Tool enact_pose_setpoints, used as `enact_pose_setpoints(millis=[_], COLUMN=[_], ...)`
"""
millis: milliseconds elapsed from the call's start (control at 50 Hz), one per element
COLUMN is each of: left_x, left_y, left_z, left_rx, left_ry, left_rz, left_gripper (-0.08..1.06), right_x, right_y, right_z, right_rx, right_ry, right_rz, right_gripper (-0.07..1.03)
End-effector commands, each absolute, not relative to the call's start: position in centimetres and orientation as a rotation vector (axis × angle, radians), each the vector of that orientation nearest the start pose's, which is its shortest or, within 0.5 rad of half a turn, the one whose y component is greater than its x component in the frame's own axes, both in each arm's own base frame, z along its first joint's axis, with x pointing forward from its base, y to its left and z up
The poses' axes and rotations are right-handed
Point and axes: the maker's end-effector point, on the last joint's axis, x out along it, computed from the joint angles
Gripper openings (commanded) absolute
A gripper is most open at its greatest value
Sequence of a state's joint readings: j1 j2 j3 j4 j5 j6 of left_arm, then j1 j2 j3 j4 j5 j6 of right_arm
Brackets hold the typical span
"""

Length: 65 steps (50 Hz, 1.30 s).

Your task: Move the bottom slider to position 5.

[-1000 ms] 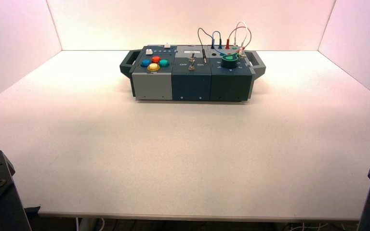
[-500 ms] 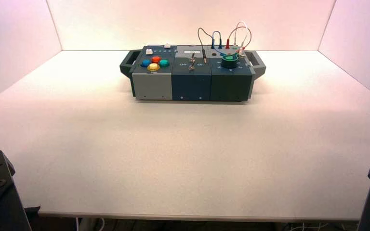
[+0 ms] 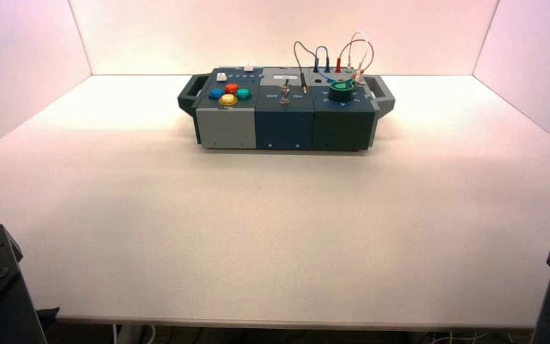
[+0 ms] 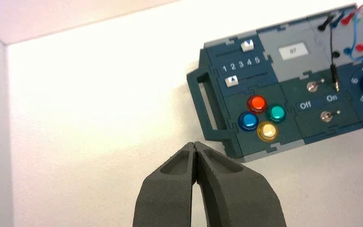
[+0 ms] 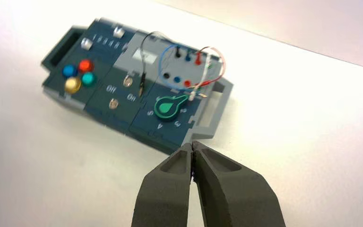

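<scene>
High view, coloured buttons (image 3: pixel 228 100), white bottom slider (image 3: pixel 221 77) on box (image 3: pixel 284 129)

In the high view, nothing has visibly changed since the earlier pictures.

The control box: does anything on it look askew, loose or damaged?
One oddity: the black lead has one end plugged in at the back, while its other plug lies loose beside the toggle switches, in no socket. Otherwise, I see no damage.
</scene>
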<state>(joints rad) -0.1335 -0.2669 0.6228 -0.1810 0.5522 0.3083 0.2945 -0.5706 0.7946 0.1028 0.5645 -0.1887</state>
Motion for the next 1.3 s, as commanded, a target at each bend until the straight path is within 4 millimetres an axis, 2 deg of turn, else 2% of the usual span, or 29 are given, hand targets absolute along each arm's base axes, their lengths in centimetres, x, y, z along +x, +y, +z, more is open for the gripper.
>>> enact_pose_setpoints(millis=[20, 180, 400, 640, 900, 1300], left_x=[37.8, 39.3, 41.9, 44.0, 45.3, 47.1], left_y=[-7.2, -8.1, -9.1, -9.9, -11.0, -11.4], left_z=[19.6, 18.9, 17.6, 15.0, 13.4, 10.7], left_rx=[0.158, 0.161, 0.152, 0.165, 0.137, 0.127], left_ry=[0.880, 0.905, 0.925, 0.986, 1.000, 1.038], left_rz=[-0.309, -0.358, -0.397, -0.443, -0.490, -0.500], left_gripper=[-0.03, -0.03, -0.03, -0.03, -0.03, -0.03], right_x=[30.3, 31.4, 31.5, 31.3, 31.5, 33.7], right_y=[11.1, 11.8, 13.0, 14.0, 14.7, 15.5], right_z=[23.0, 22.5, 22.4, 21.4, 21.6, 22.2], right_rx=[-0.222, -0.249, -0.287, -0.327, -0.324, -0.335], right_ry=[0.762, 0.790, 0.792, 0.810, 0.787, 0.754], right_rz=[0.408, 0.425, 0.468, 0.511, 0.546, 0.546], right_gripper=[-0.02, -0.02, -0.02, -0.02, -0.02, -0.02])
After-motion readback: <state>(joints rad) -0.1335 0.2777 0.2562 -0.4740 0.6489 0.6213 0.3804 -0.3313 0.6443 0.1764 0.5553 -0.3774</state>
